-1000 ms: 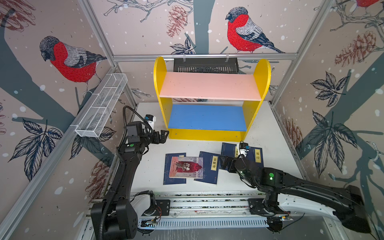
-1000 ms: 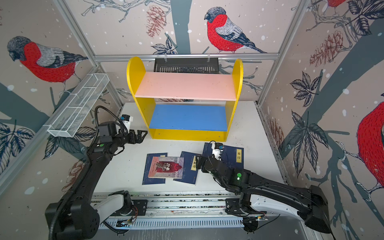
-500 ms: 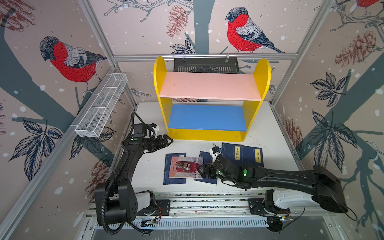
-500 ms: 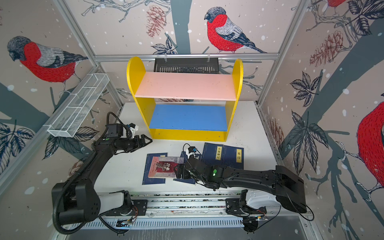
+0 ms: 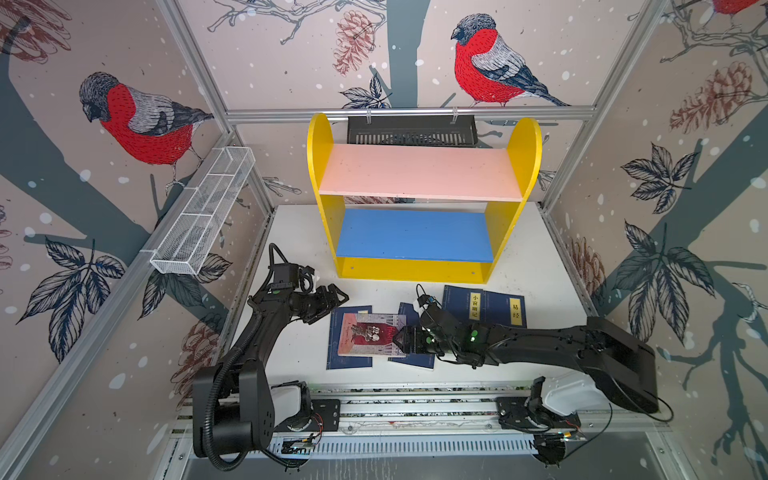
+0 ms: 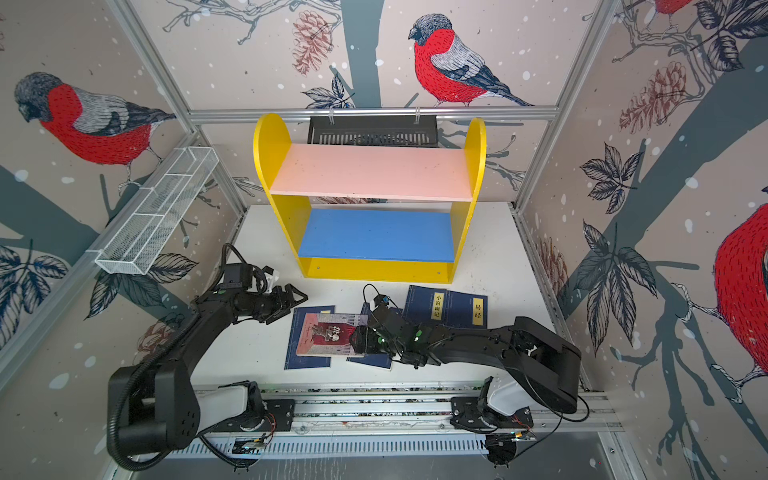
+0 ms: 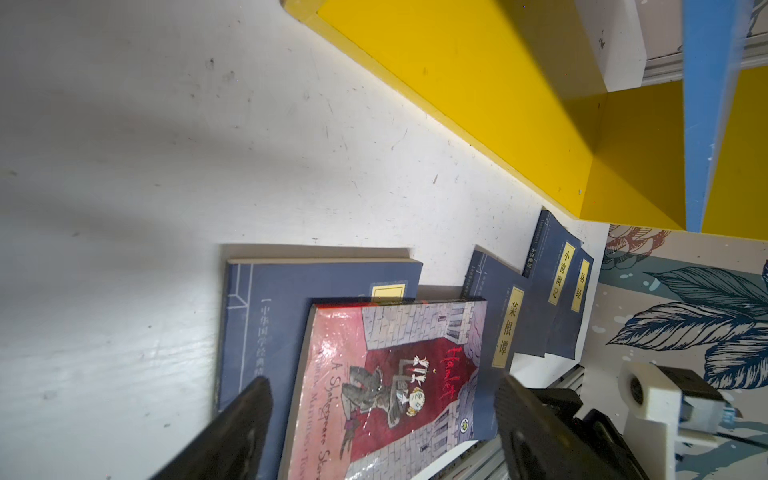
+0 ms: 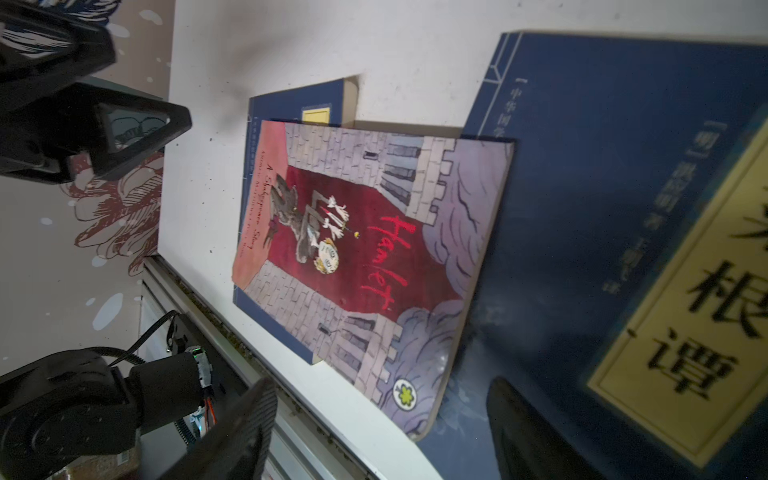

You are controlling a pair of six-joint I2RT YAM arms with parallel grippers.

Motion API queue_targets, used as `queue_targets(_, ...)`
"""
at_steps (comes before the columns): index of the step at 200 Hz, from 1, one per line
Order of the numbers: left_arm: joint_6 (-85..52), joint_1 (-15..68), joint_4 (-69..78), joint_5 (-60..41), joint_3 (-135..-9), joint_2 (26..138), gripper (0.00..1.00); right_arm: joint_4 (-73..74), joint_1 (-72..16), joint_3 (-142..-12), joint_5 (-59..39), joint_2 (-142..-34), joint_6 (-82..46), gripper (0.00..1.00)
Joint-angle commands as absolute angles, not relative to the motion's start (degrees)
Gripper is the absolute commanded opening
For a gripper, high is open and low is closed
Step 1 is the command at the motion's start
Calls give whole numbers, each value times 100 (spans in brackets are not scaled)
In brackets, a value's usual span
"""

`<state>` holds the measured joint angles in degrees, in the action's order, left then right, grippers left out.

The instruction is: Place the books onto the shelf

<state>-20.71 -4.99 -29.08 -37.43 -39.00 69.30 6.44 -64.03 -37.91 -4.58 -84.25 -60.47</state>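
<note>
The shelf (image 5: 419, 174) (image 6: 370, 174) stands at the back of the white table with its pink and blue boards bare. The books lie flat in front of it. A grey-and-red illustrated book (image 5: 370, 334) (image 7: 395, 374) (image 8: 365, 249) rests across two navy ones (image 5: 347, 361) (image 5: 411, 362). Two more navy books (image 5: 461, 301) (image 5: 513, 309) overlap to the right. My left gripper (image 5: 336, 297) (image 7: 382, 399) hovers open just beyond the pile's far left corner. My right gripper (image 5: 399, 338) (image 8: 382, 399) is open, low at the illustrated book's right edge, nothing held.
A black slotted tray (image 5: 411, 129) hangs on the back rail behind the shelf. A white wire mesh basket (image 5: 203, 212) is fixed to the left wall. The table's front edge and a metal rail (image 5: 415, 409) lie just beyond the books.
My right gripper swung left from the right-hand navy books to the illustrated book's edge. My left gripper dropped and reached right toward the pile. Both jaws narrowed a little.
</note>
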Motion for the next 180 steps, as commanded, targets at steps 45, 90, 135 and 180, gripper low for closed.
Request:
queue_targets(45, -2131, -95, -2604, -3792, -3683, 6751, 82, 1306, -6223, -3784, -1081, -9053, -6151, 73)
queue_targets(90, -2201, 143, -2527, -3583, -3626, 6907, 82, 1872, -6063, -3662, -1286, -9221, -6273, 64)
queue_targets(135, -2223, 147, -2505, -3524, -3621, 6907, 82, 2309, -5740, -3559, -1379, -9220, -6333, 48)
queue_targets(180, -2052, 146, -2876, -3281, -3917, 6737, 82, 2221, -5435, -3733, -1568, -9237, -6179, 43)
